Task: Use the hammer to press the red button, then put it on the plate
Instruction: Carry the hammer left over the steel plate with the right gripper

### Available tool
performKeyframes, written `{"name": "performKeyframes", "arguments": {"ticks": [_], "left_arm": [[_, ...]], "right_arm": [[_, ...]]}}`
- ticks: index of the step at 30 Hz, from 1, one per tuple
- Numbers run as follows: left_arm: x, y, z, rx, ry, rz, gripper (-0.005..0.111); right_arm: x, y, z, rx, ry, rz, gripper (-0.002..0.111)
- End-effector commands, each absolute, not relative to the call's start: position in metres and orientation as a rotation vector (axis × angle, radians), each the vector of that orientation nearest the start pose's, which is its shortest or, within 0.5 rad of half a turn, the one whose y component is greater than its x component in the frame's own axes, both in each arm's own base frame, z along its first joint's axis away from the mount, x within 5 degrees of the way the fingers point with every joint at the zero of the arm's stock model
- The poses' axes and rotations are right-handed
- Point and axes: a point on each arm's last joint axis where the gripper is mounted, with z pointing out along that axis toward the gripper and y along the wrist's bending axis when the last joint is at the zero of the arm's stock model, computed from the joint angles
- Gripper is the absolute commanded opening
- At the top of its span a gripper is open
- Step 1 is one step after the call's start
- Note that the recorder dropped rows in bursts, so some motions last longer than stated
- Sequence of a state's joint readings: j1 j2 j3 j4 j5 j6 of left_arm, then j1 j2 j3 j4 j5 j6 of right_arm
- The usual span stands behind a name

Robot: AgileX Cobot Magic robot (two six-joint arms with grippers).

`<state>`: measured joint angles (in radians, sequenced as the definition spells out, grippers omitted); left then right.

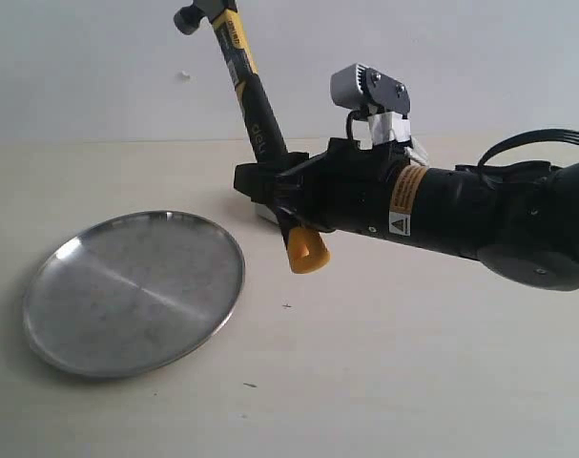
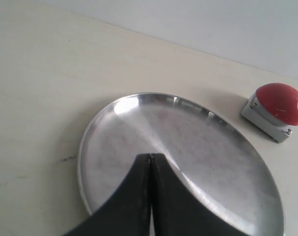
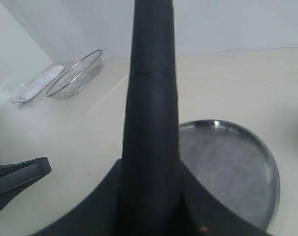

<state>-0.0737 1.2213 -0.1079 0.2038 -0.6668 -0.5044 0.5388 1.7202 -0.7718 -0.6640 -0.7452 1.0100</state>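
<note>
My right gripper (image 1: 273, 188) is shut on the black handle of the hammer (image 1: 254, 113), which points up and back. Its dark head (image 1: 188, 17) is at the top of the exterior view and its yellow looped end (image 1: 308, 250) hangs below the fingers. The handle (image 3: 151, 98) fills the middle of the right wrist view. The red button (image 2: 281, 103) shows only in the left wrist view; my right gripper hides it in the exterior view. The silver plate (image 1: 136, 291) lies bare at the left. My left gripper (image 2: 149, 156) hovers shut and empty beside the plate (image 2: 203, 147).
A wire mesh basket (image 3: 75, 73) and a white object (image 3: 38, 84) sit far off by the wall. My left gripper's dark fingers (image 3: 21, 178) show low in the right wrist view, beside the plate (image 3: 232, 167).
</note>
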Motion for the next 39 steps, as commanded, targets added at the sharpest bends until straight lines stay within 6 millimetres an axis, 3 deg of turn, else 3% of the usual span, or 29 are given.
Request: {"name": "performKeyframes", "arguments": {"ticks": [1,7,11,14,18,20,27,33,39], "left_arm": [[0.171,-0.023,0.167,-0.184,1.936,-0.399,0.0],[0.171,-0.023,0.167,-0.184,1.936,-0.399,0.0],[0.171,-0.023,0.167,-0.184,1.936,-0.399,0.0],[0.171,-0.024,0.167,-0.18,1.937,-0.399,0.0],[0.171,-0.024,0.167,-0.18,1.937,-0.399,0.0],[0.171,-0.024,0.167,-0.18,1.937,-0.399,0.0],[0.171,-0.024,0.167,-0.18,1.937,-0.399,0.0],[0.171,-0.024,0.167,-0.18,1.937,-0.399,0.0],[0.171,-0.024,0.167,-0.18,1.937,-0.399,0.0]], "right_arm": [[0.273,0.21,0.218,-0.393,1.761,1.18,0.0],[0.271,0.215,0.223,-0.431,1.754,1.259,0.0],[0.273,0.228,0.239,-0.484,1.76,1.354,0.0],[0.275,0.256,0.254,-0.514,1.777,1.304,0.0],[0.281,0.295,0.252,-0.537,1.837,1.212,0.0],[0.29,0.302,0.243,-0.467,1.85,1.221,0.0],[0.303,0.323,0.176,-0.425,2.006,1.219,0.0],[0.313,0.334,0.16,-0.419,2.051,1.172,0.0],[0.304,0.36,0.155,-0.524,2.147,0.93,0.0]]}}
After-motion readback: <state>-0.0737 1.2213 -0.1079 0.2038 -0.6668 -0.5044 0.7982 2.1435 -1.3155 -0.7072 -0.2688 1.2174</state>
